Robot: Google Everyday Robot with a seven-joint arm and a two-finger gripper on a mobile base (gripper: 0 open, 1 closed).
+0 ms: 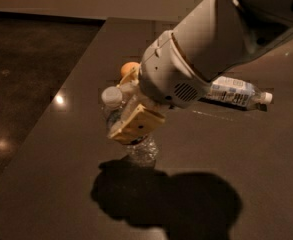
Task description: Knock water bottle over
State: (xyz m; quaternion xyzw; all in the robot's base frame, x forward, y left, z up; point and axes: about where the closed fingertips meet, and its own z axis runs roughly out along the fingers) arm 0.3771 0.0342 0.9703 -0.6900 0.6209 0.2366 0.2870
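Centrally, a white robot arm is reaching down from the upper right of the frame over a dark table (56, 154). Its gripper (118, 104) is sitting at centre left, its tan fingers (136, 125) standing apart with the water bottle (142, 151) between them. That clear bottle is leaning, white cap pointing upper left, base resting on the table. Right of centre, a second bottle (233, 91) is lying on its side.

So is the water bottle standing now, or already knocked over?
Standing, not knocked over: the water bottle has its base on the table, white cap up, leaning left, at the gripper.
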